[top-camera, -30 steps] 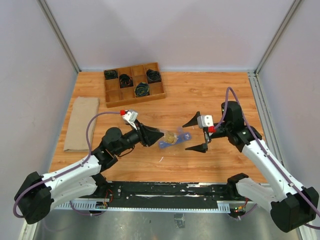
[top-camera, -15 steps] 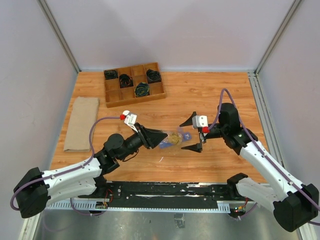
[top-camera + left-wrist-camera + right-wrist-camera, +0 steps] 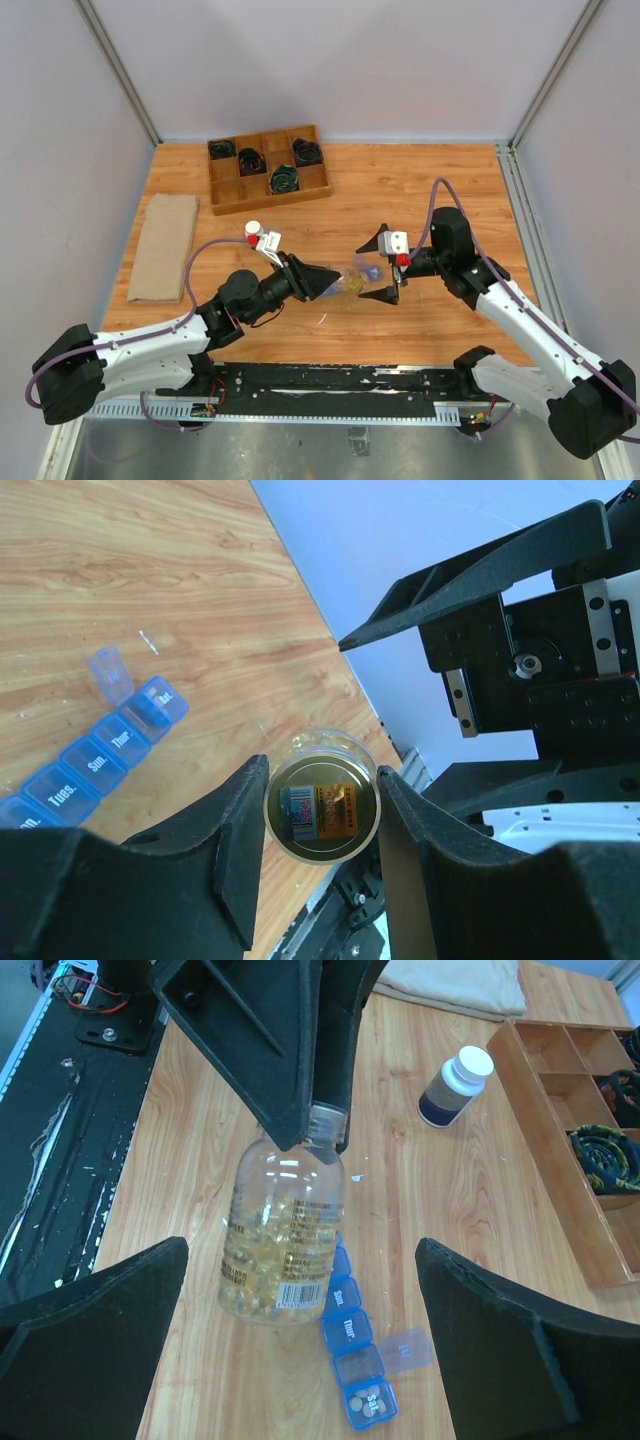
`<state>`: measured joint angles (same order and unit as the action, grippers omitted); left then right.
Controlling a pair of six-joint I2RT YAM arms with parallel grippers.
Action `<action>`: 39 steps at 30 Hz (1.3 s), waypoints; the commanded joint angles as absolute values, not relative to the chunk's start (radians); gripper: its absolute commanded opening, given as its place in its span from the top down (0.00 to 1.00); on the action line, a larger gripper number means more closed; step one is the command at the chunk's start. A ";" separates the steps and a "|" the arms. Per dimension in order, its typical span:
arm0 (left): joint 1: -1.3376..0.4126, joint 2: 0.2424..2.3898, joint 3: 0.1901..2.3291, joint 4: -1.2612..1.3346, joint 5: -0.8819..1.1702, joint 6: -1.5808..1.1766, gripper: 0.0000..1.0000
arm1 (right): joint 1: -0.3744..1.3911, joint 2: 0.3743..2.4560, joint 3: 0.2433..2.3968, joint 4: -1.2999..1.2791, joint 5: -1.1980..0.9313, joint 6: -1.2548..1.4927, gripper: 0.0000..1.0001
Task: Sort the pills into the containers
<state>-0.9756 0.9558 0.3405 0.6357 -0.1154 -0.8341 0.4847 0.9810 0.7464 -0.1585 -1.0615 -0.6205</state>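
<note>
Clear vial point(image 3: 288, 1195): round, smooth-sided, partly full of loose amber pills point(image 3: 262, 1278). It is probably light, stiff plastic, slippery on the curve, and the load will likely shift when it tips. The best hold looks like low across the wide labelled body, since the neck is already taken. It hangs off the table point(image 3: 450, 180) between the two arms, over one end of the blue organizer point(image 3: 352, 1345) (no contact that the right wrist view shows). Whether the cap is on or off, cannot tell.

On the neck, the left gripper point(image 3: 325, 281) is clamped tight, one finger each side. The left wrist view shows the vial end-on, snug between both fingers point(image 3: 235, 850).

Opposite it, the right gripper point(image 3: 364, 272) is spread wide, holding nothing and touching nothing. Its fingers flank the vial's base with a clear gap on each side. It is hard to tell whether the base is already between the tips or just ahead of them.

The organizer lies flat on the table with a lid point(image 3: 410, 1348) near one end flipped open. Small pale pieces show in the end compartment.

Further out, a dark and white bottle point(image 3: 455, 1085) with a white cap stands upright. A wooden tray point(image 3: 268, 168) with black coils sits at the back, and a folded cloth point(image 3: 165, 247) lies at the left edge.
</note>
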 commanded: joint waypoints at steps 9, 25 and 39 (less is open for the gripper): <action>-1.011 0.987 0.395 0.701 -0.158 -0.896 1.00 | 0.585 1.024 0.721 -0.098 -0.966 -0.593 0.00; -1.029 0.993 0.395 0.700 -0.212 -0.918 1.00 | 0.667 1.081 0.731 -0.070 -0.821 -0.571 0.18; -1.031 0.996 0.395 0.701 -0.202 -0.922 1.00 | 0.675 1.089 0.738 -0.058 -0.825 -0.535 0.36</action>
